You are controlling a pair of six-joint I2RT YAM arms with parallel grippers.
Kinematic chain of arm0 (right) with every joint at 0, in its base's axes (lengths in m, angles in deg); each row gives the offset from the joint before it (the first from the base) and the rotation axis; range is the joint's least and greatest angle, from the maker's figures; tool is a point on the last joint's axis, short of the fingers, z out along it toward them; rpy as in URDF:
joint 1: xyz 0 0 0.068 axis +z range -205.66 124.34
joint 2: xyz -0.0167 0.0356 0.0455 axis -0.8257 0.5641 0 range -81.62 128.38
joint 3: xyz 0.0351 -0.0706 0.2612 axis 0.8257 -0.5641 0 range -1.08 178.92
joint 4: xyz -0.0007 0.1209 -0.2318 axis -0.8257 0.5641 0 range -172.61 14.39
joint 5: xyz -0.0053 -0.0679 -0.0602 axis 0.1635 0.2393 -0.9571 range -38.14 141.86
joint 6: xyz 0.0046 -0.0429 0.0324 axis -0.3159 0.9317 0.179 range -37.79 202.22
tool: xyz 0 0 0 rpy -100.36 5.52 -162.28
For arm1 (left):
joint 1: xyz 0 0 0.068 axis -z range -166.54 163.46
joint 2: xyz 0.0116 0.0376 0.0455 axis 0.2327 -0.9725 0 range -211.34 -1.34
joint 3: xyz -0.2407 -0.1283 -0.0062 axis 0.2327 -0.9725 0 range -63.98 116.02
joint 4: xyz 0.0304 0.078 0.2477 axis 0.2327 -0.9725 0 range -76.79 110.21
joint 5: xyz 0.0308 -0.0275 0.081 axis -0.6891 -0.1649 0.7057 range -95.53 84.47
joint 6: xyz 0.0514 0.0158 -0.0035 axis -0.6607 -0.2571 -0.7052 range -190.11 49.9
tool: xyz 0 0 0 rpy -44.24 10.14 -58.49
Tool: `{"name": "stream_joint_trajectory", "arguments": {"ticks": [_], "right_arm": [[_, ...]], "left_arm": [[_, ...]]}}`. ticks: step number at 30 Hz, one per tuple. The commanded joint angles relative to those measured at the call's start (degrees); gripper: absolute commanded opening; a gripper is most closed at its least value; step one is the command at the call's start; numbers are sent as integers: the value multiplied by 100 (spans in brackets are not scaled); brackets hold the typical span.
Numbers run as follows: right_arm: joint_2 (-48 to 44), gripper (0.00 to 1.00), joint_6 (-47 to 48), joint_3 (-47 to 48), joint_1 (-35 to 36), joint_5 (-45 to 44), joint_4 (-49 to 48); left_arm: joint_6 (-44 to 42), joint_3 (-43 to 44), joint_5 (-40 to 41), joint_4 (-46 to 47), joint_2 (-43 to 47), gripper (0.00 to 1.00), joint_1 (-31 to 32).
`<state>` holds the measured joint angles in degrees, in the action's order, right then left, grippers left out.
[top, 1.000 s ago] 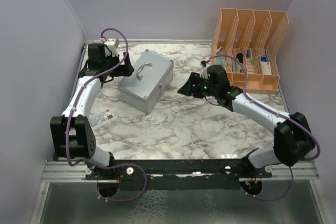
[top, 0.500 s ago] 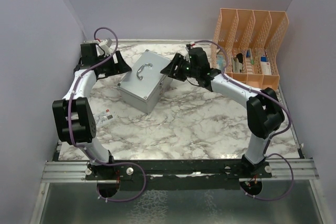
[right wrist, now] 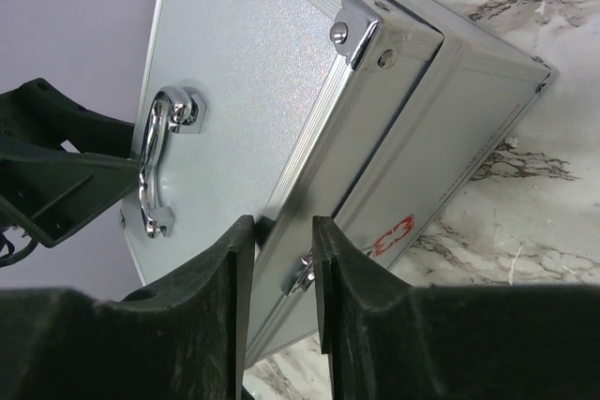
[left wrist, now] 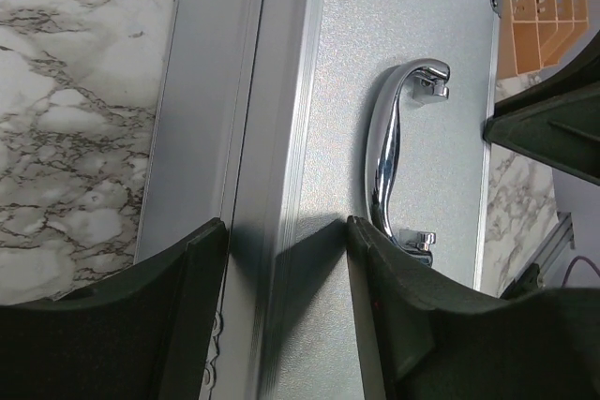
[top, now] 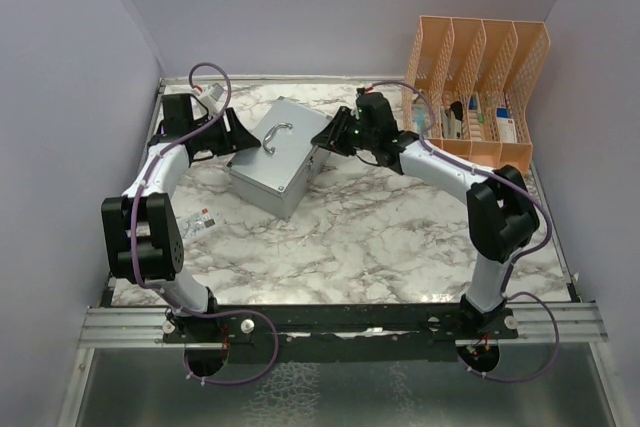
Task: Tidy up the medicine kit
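The medicine kit (top: 275,162) is a grey metal case lying shut on the marble table, its silver handle (top: 277,135) on top. My left gripper (top: 238,135) is at its rear left edge. In the left wrist view the fingers (left wrist: 187,306) stand apart astride that hinged edge of the kit (left wrist: 328,91), near the handle (left wrist: 384,147). My right gripper (top: 325,137) is at the opposite edge. There its jaws (right wrist: 283,224) are narrow and pinch the lid's rim just above the front latch (right wrist: 302,274).
A peach slotted organizer (top: 475,97) with several small boxes stands at the back right. A small packet (top: 200,222) lies on the table near the left arm. Lilac walls close in on the left, back and right.
The right arm swung left from the table's middle to the kit's front edge and narrowed its jaws there. The left gripper moved in onto the kit's rear edge, its jaws narrowing.
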<state>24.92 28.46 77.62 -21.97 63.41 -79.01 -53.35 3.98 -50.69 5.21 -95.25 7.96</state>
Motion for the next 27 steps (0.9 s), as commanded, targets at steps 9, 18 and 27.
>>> {"name": "stream_joint_trajectory", "arguments": {"ticks": [9,18,27], "right_arm": [[-880,22,231,-1590,48,-328,573],[-2431,20,288,-3417,67,-599,40],[-3646,67,1928,-3580,67,-1214,-166]], "left_arm": [[128,-919,94,-118,587,42,974],[369,-1526,559,-30,1288,40,1674],[209,-1767,878,-189,1613,47,1686]]}}
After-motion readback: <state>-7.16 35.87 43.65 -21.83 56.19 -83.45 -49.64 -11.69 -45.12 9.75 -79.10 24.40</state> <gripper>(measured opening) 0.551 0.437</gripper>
